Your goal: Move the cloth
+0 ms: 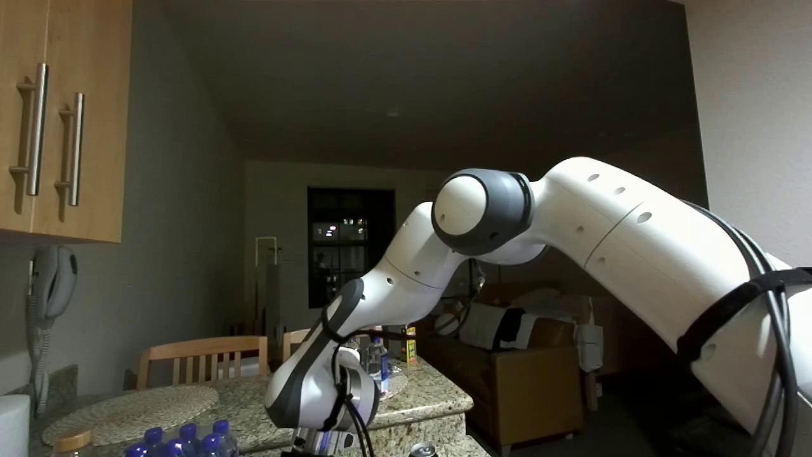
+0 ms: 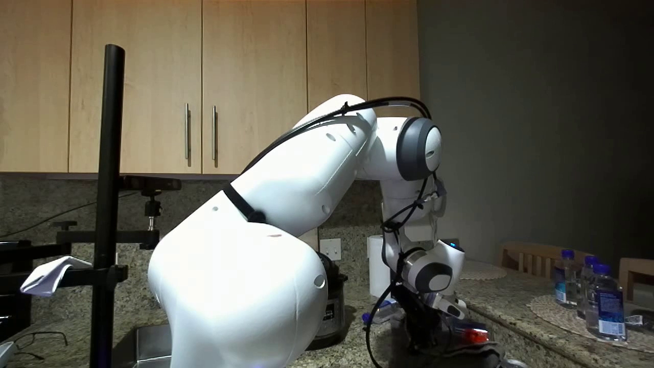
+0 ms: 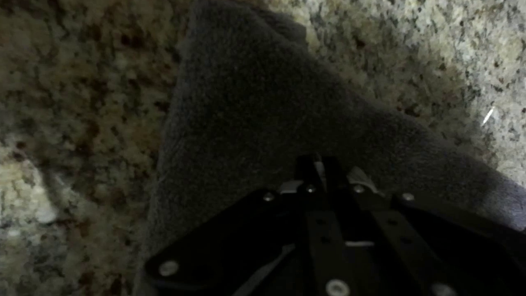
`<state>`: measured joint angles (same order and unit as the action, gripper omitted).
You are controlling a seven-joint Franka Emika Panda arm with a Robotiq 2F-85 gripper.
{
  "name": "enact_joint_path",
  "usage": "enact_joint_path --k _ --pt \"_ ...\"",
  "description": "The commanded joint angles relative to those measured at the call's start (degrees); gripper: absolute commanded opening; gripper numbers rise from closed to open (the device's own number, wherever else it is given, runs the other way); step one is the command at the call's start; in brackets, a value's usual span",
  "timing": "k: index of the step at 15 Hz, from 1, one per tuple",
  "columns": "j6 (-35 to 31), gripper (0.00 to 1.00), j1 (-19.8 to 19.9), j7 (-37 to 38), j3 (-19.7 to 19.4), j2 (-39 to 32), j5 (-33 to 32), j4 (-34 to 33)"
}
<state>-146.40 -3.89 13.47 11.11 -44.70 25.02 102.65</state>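
Observation:
The cloth (image 3: pixel 246 102) is grey and fuzzy and lies on the speckled granite counter in the wrist view, its pointed end away from my gripper. In an exterior view the dark cloth (image 2: pixel 475 353) shows partly at the bottom, beside the gripper. My gripper (image 3: pixel 320 168) points down at the cloth, its black fingertips nearly together with a thin pale strip between them. It looks shut on a fold of the cloth, though the tips are very dark. The gripper also shows in an exterior view (image 2: pixel 423 332). In the remaining view its fingers are below the frame edge.
Blue-capped bottles (image 1: pixel 184 444) stand near the gripper, and more bottles (image 2: pixel 605 306) stand on the raised ledge. A red item (image 2: pixel 475 336) lies close to the cloth. A can (image 1: pixel 423 449), a paper towel roll (image 2: pixel 377 266) and a cooker (image 2: pixel 332 312) are nearby.

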Motion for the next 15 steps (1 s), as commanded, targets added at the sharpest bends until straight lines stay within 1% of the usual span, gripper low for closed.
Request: enact_joint_path --k 1,7,15 --pt "-0.6 0.08 0.9 -3.4 1.1 2.5 0.2 0.8" --pt "-0.5 0.08 1.5 -4.5 0.4 6.5 0.2 2.3" --pt "-0.5 0.08 5.6 -4.0 -2.6 12.4 1.1 8.0"
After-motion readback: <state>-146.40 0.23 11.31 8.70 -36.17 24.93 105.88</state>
